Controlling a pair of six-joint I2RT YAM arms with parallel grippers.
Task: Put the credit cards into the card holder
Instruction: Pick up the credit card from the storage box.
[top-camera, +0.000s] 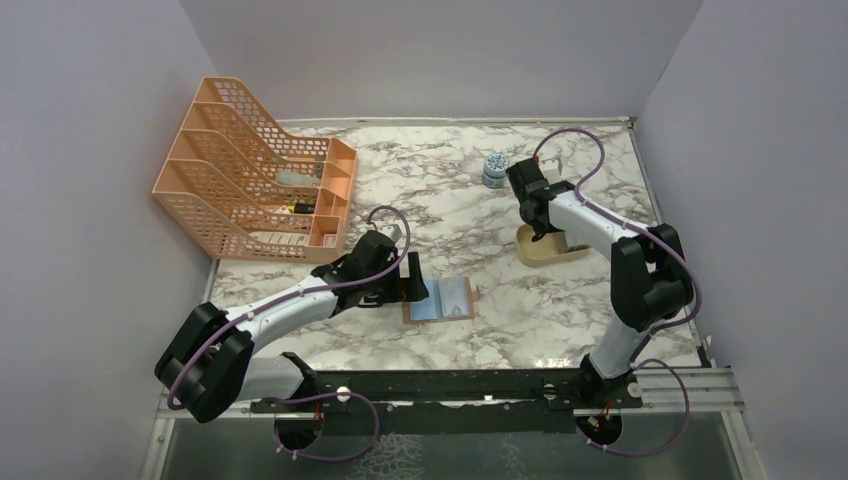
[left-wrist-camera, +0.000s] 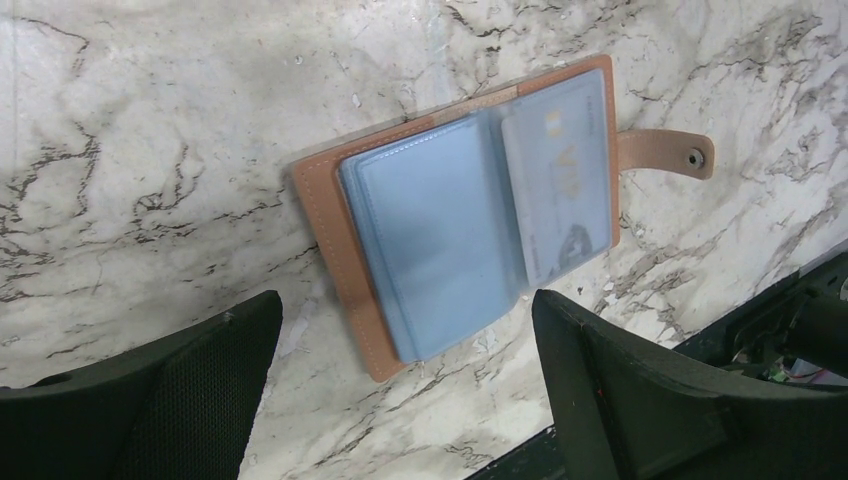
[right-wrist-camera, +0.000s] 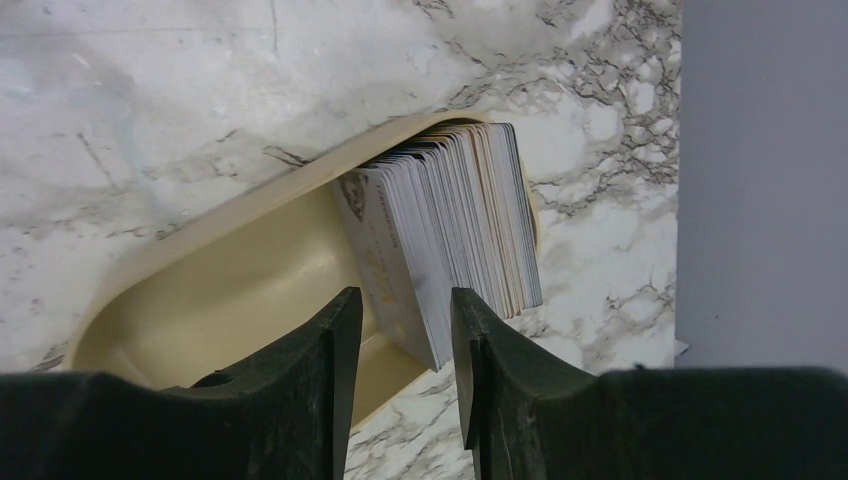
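The card holder (left-wrist-camera: 460, 215) lies open on the marble, tan leather with bluish clear sleeves and its strap (left-wrist-camera: 665, 152) pointing right. One sleeve holds a grey card (left-wrist-camera: 560, 185). My left gripper (left-wrist-camera: 405, 340) hovers at the holder's near edge, open wide, nothing between its fingers. In the top view the card holder (top-camera: 445, 298) sits just right of the left gripper (top-camera: 415, 285). Several credit cards (right-wrist-camera: 450, 220) stand on edge in a beige tray (right-wrist-camera: 230, 290). My right gripper (right-wrist-camera: 405, 300) hangs over the front of that stack, jaws a narrow gap apart, gripping nothing.
An orange mesh file organiser (top-camera: 260, 170) stands at the back left. A small patterned jar (top-camera: 494, 170) sits behind the beige tray (top-camera: 530, 255). Grey walls close in the table on three sides. A black rail (top-camera: 450, 395) runs along the near edge.
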